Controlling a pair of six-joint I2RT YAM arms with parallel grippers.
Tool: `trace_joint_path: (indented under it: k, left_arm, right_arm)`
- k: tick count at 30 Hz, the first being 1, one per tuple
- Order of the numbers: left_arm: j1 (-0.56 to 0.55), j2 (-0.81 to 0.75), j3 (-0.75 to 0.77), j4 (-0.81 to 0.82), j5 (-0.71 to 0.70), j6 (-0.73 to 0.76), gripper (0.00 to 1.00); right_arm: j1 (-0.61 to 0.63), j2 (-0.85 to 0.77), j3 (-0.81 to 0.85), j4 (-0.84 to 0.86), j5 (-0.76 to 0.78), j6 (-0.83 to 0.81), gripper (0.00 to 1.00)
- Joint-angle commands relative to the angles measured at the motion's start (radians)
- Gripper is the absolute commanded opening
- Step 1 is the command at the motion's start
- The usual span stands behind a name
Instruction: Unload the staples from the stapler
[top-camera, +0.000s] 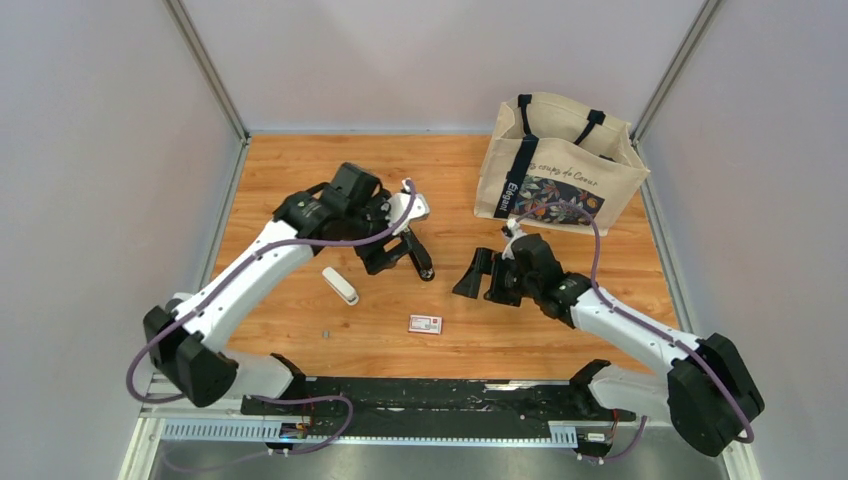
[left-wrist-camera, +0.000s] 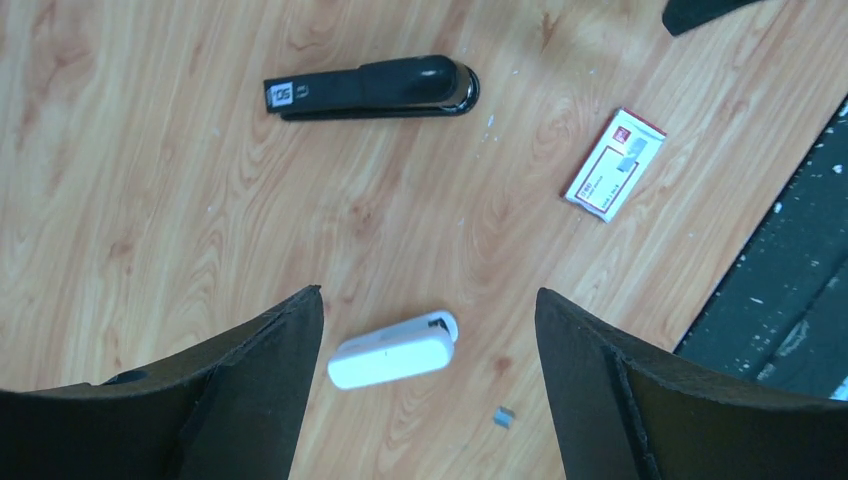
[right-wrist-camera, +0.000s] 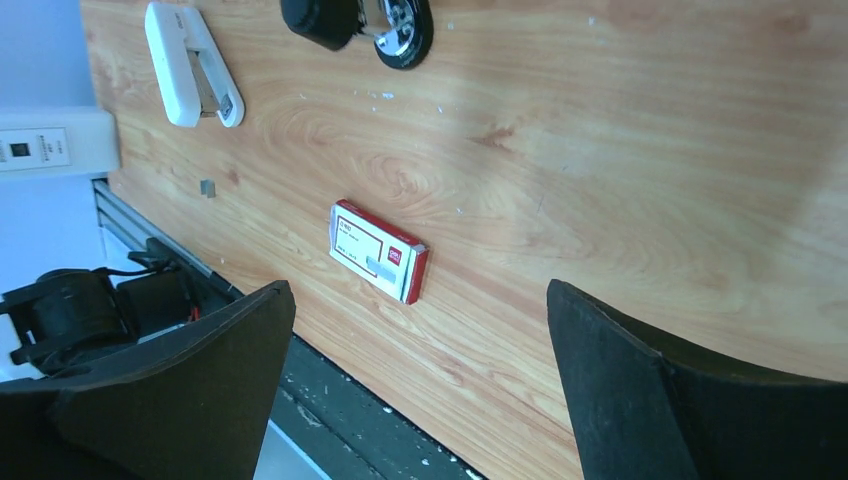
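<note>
A black stapler (top-camera: 420, 256) lies closed on the wooden table; it also shows in the left wrist view (left-wrist-camera: 370, 88) and partly in the right wrist view (right-wrist-camera: 360, 22). A white stapler (top-camera: 340, 286) lies to its left, below my left gripper in the left wrist view (left-wrist-camera: 393, 350). A small grey bit of staples (top-camera: 327, 333) lies loose on the table, near the white stapler (left-wrist-camera: 504, 417). My left gripper (top-camera: 385, 255) is open and empty above the table (left-wrist-camera: 430, 293). My right gripper (top-camera: 478, 285) is open and empty (right-wrist-camera: 420, 285).
A small red-and-white box (top-camera: 425, 323) lies near the front edge (left-wrist-camera: 615, 165) (right-wrist-camera: 380, 250). A beige tote bag (top-camera: 560, 165) stands at the back right. A black rail (top-camera: 420, 400) runs along the near edge.
</note>
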Motion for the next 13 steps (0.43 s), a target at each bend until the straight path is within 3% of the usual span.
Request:
trace_joint_path:
  k: [1,6,13]
  left_arm:
    - [0.086,-0.125,-0.019,-0.096,0.076,-0.059,0.86]
    - [0.247,-0.248,-0.073,-0.104,0.093,-0.101,0.86]
    - [0.342,-0.438,-0.231,-0.020,0.009,-0.139,0.87]
  right_arm:
    - [-0.005,-0.010,0.145,-0.246,0.072,-0.162,1.00]
    - [-0.005,-0.005,0.275,-0.352,0.112,-0.222,1.00]
    - [-0.005,0.021,0.381,-0.414,0.115,-0.262,1.00]
